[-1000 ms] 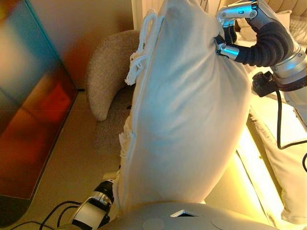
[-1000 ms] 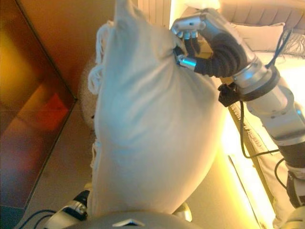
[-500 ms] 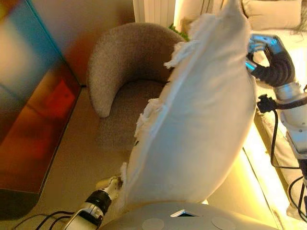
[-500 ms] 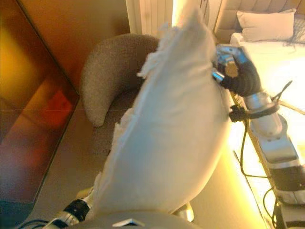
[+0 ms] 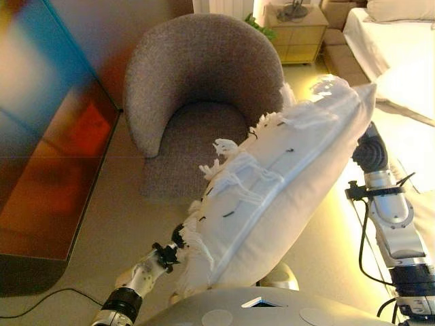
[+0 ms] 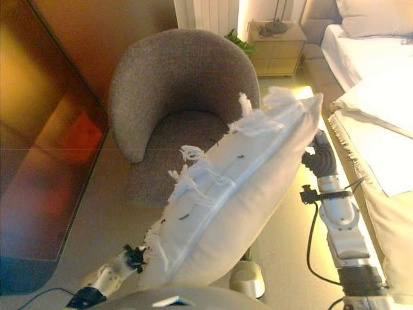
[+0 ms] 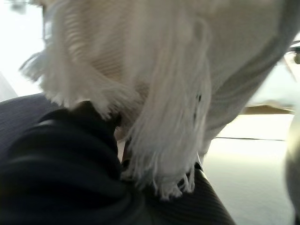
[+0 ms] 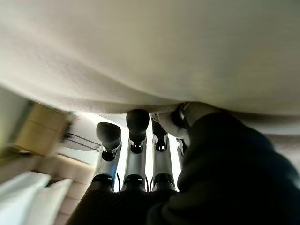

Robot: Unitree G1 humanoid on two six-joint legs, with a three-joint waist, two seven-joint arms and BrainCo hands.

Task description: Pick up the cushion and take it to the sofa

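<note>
I hold a white fringed cushion slantwise between both hands, in front of a grey rounded armchair. The cushion's high end is at the right and its low end is near my chest. My right hand is behind the high end. In the right wrist view its fingers are bent and press the cloth. My left hand is at the low end, sunk in the fringe, so its fingers are only partly hidden.
A dark glossy panel runs along the left. A small wooden cabinet stands behind the armchair at the right. A bed with white covers lies along the right side. There is bare floor between the armchair and me.
The cushion has tipped from nearly upright to a low slant. My right hand has moved down and outward with its end. The armchair now shows in full.
</note>
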